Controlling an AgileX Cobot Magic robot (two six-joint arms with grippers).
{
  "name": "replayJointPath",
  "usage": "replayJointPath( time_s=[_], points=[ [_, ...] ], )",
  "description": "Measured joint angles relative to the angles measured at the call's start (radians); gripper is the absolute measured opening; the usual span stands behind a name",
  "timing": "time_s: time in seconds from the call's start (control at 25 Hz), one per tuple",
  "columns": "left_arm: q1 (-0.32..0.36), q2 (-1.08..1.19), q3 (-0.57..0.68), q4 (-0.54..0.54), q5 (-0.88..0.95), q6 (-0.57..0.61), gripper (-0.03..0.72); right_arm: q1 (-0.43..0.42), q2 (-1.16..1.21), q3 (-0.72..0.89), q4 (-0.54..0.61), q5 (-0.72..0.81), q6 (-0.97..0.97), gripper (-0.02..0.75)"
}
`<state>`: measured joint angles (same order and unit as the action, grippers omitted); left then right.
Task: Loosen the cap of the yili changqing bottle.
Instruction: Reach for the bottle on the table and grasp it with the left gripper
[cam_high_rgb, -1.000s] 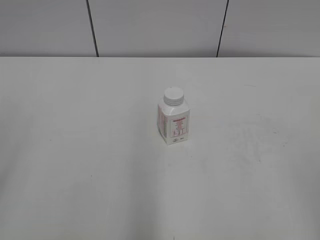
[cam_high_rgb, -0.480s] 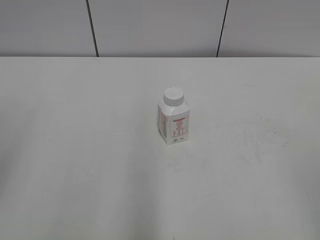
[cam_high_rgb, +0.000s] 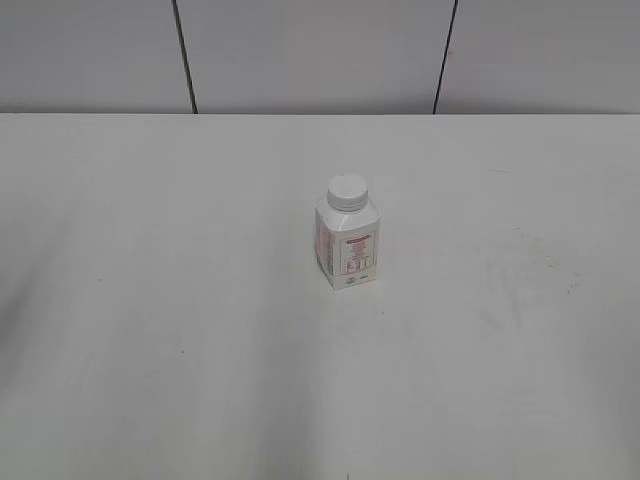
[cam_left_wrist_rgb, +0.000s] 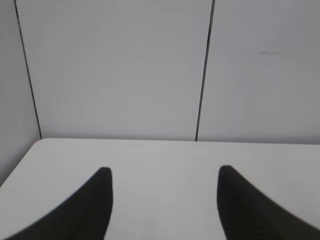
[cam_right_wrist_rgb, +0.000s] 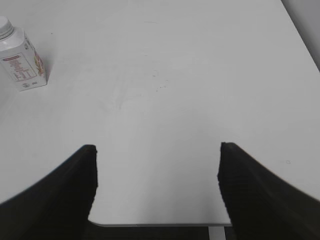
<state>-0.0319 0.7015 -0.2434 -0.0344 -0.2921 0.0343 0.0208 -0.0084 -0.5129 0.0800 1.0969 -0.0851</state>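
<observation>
The yili changqing bottle (cam_high_rgb: 346, 247) stands upright near the middle of the white table, a small white squarish bottle with red print. Its white ribbed cap (cam_high_rgb: 347, 191) sits on the neck. The bottle also shows at the top left of the right wrist view (cam_right_wrist_rgb: 22, 62), with its cap (cam_right_wrist_rgb: 5, 26) at the frame edge. My right gripper (cam_right_wrist_rgb: 157, 162) is open and empty over the table's near edge, far from the bottle. My left gripper (cam_left_wrist_rgb: 162, 182) is open and empty above bare table, facing the back wall. Neither gripper shows in the exterior view.
The white table (cam_high_rgb: 150, 300) runs to a grey panelled wall (cam_high_rgb: 310, 55) at the back. The table's near edge (cam_right_wrist_rgb: 155, 224) shows between the right fingers. The table's left corner (cam_left_wrist_rgb: 37, 145) shows in the left wrist view.
</observation>
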Motion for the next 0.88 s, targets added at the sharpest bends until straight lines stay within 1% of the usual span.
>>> replayJointPath(
  time_s=[0.24,0.48,0.56,0.72,0.88],
  points=[
    [0.000,0.174,0.001,0.001,-0.165,0.000,0.418,0.000,0.000,0.000,0.000,0.000,0.000,0.592],
    [0.000,0.319,0.003,0.023,-0.270,0.000,0.418,0.000,0.000,0.000,0.000,0.000,0.000,0.592],
    [0.000,0.379,0.003,0.071,-0.321,0.000,0.418,0.000,0.000,0.000,0.000,0.000,0.000,0.592],
    [0.000,0.521,0.003,0.217,-0.444,0.001,0.418,0.000,0.000,0.000,0.000,0.000,0.000,0.592],
    [0.000,0.685,0.003,0.295,-0.583,-0.012,0.418,0.000,0.000,0.000,0.000,0.000,0.000,0.592]
  ],
)
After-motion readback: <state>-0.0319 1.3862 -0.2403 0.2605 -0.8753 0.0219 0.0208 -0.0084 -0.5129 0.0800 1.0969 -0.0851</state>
